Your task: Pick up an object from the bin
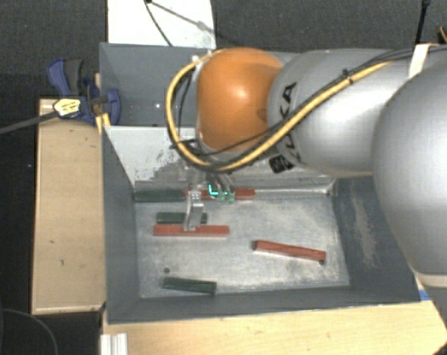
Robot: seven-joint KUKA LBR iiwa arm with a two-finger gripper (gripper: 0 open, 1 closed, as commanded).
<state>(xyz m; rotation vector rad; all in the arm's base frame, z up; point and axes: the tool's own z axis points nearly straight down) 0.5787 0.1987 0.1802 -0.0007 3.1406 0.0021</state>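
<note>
My gripper [193,222] hangs low in the left half of the bin, its fingers coming down onto a long red-brown bar [190,231] that lies flat there. The fingertips sit right at the bar's middle. A short dark green block [169,217] lies just left of the fingers. A longer dark green bar [158,195] rests along the back wall behind it. A small red piece [244,194] shows at the back wall to the right of the gripper.
Another red-brown bar [289,251] lies tilted in the right half of the bin floor. A dark green bar [189,285] rests near the front wall. The arm and its orange cover hang over the bin's back and right.
</note>
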